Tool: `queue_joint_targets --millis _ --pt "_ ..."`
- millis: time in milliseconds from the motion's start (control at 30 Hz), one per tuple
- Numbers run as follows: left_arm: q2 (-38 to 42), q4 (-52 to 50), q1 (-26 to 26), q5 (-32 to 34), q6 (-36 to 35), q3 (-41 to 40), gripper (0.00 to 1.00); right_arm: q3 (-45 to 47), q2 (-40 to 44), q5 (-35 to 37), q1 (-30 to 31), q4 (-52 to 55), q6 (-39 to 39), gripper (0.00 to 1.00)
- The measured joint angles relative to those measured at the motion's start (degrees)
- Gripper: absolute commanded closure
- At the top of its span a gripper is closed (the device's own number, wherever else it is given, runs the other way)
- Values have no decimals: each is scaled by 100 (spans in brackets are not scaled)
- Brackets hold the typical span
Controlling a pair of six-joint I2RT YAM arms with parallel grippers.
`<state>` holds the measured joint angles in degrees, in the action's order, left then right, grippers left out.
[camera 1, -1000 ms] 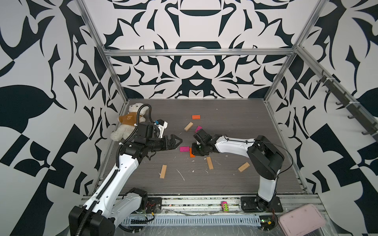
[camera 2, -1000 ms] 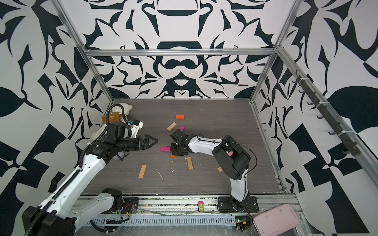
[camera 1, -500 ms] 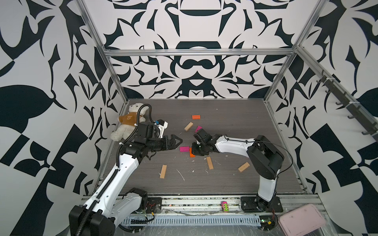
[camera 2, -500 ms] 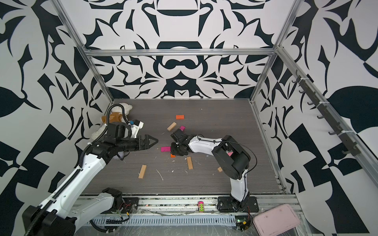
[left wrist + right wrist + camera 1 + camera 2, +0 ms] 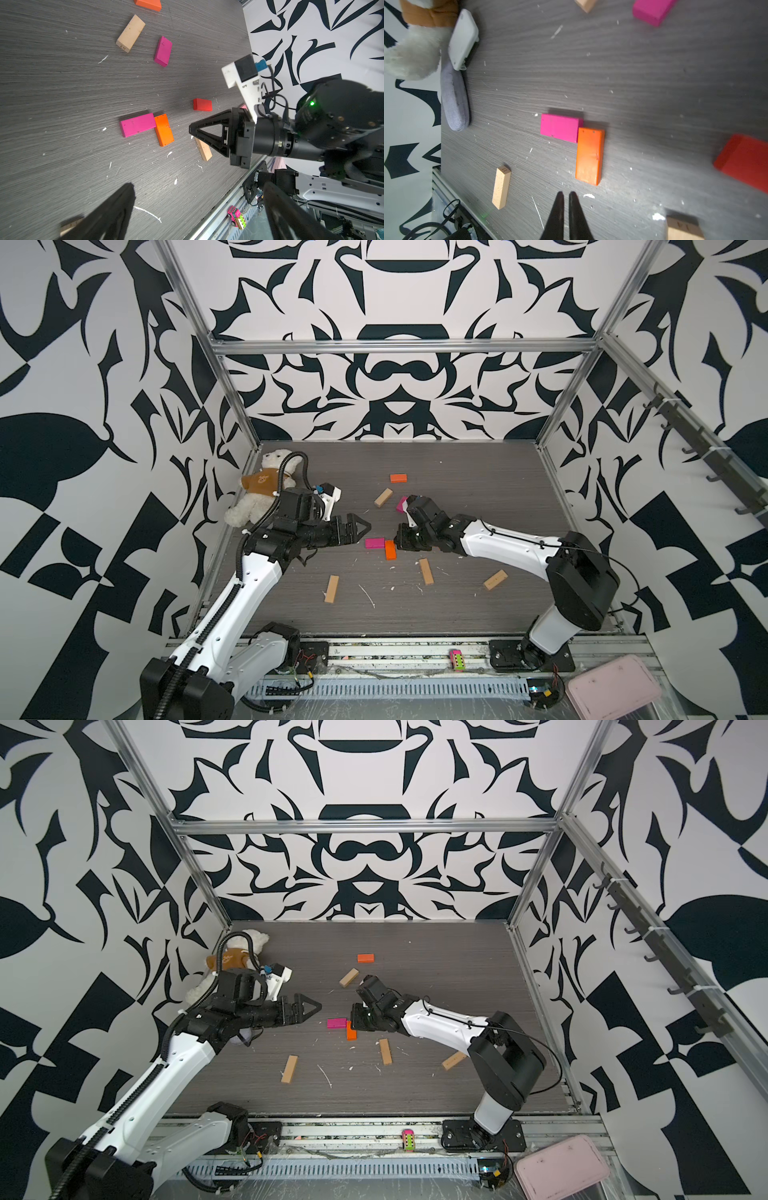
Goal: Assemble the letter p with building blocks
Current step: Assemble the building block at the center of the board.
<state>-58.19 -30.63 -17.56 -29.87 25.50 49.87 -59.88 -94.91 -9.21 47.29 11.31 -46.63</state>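
Room first: tabletop (image 5: 478, 472) is walled on 3 sides w/ a metal rail along the front. The back strip is mostly bare, and so is the patch btw the left claw (image 5: 365, 526) and the front-left tan bar (image 5: 331, 589).

Ctr is busier. Magenta block (image 5: 374, 543) lies crosswise, one short end butted against the long side of the orange block (image 5: 390, 550) at its far end, making an L. Corners aren't quite flush in the right wrist view.

Loose bars nearby:
- mid tan bar (image 5: 426, 571)
- front-right tan bar (image 5: 495, 579)
- back tan bar (image 5: 383, 497)
- back orange block (image 5: 398, 478)
- second magenta block (image 5: 402, 504), half hidden behind the right wrist
- red block (image 5: 202, 104), just beside the right claw's body and apart from the L

Right claw (image 5: 399, 538) sits just right of the orange block w/ a small gap. Its fingers are pinched together w/ nothing btw them. Left claw is spread wide and empty, pointing at the magenta block's free end from the left, not touching.

Left arm rises from the front-left base, forearm reaching toward ctr, wrist rolled so one finger's triangular side faces up. Right arm has its elbow high at front-right and its white forearm stretched low toward ctr.
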Motion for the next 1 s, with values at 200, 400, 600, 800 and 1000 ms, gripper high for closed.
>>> queue_joint_targets --millis 200,400,600,800,1000 --pt "-17 2 0 -4 4 0 1 374 -267 37 286 -28 -160 100" --pt "-37 2 0 -4 2 0 1 382 -695 22 361 -247 -282 100" --pt "-37 2 0 -4 2 0 1 378 -817 46 358 -393 -328 100" --pt "-37 2 0 -4 2 0 1 297 -905 68 358 -466 -348 100" --pt "-37 2 0 -4 2 0 1 205 -1003 79 358 -546 -376 100"
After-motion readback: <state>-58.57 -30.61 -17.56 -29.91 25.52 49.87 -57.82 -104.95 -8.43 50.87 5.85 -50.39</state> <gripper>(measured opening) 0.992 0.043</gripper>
